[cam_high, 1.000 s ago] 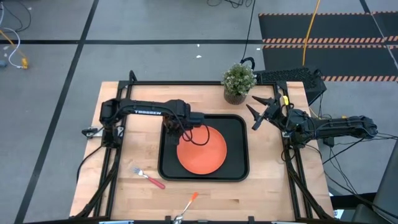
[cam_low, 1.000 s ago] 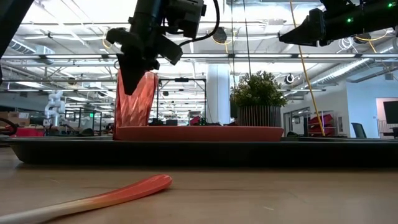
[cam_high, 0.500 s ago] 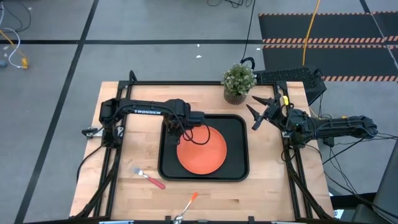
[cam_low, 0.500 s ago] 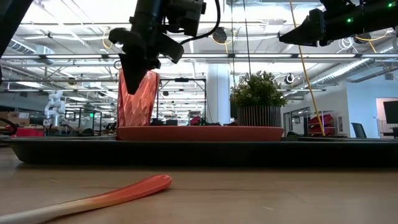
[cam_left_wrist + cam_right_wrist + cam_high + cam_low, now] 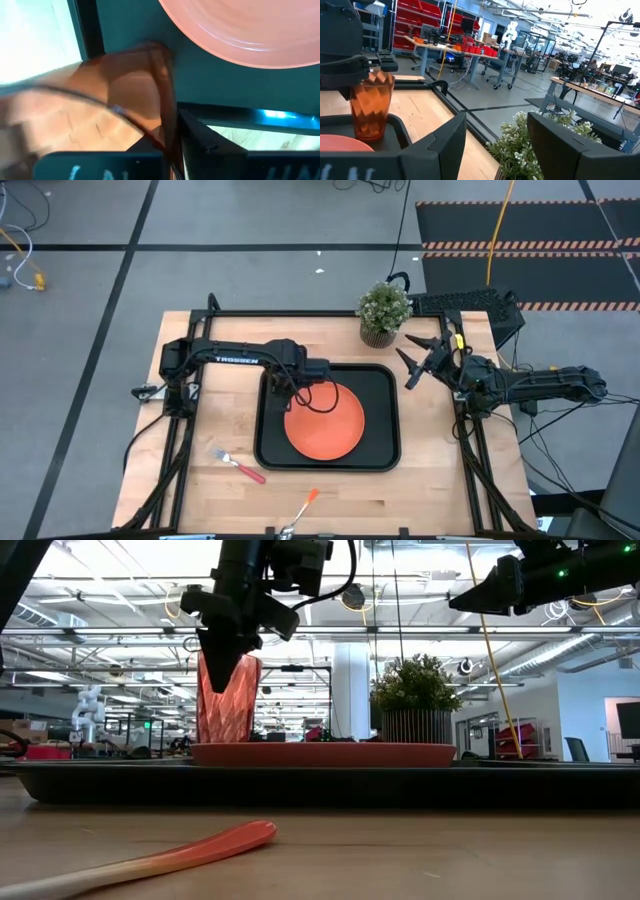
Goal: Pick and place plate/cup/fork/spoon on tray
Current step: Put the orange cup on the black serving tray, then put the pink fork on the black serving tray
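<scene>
Two arms work over a pale wood-grain table (image 5: 210, 410). The left gripper (image 5: 232, 645) reaches down over the far left corner of the tray (image 5: 385, 455), its dark fingers pinching the rim of the cup (image 5: 228, 700), a faceted, translucent amber tumbler that stands upright in that corner just beside the plate (image 5: 325, 421). Whether the cup's base rests on the tray floor I cannot tell. The plate, flat, round and smooth orange, lies in the middle of the black, round-cornered tray. The right gripper (image 5: 415, 360) hovers off the tray's right side near a potted plant (image 5: 383, 310) with fine leafy sprigs, its fingers spread wide and holding nothing. The fork (image 5: 238, 463), metal tines and pinkish-red handle, lies on the wood left of the tray. The spoon (image 5: 300, 513), orange-handled, lies by the table's near edge, apart from the tray.
</scene>
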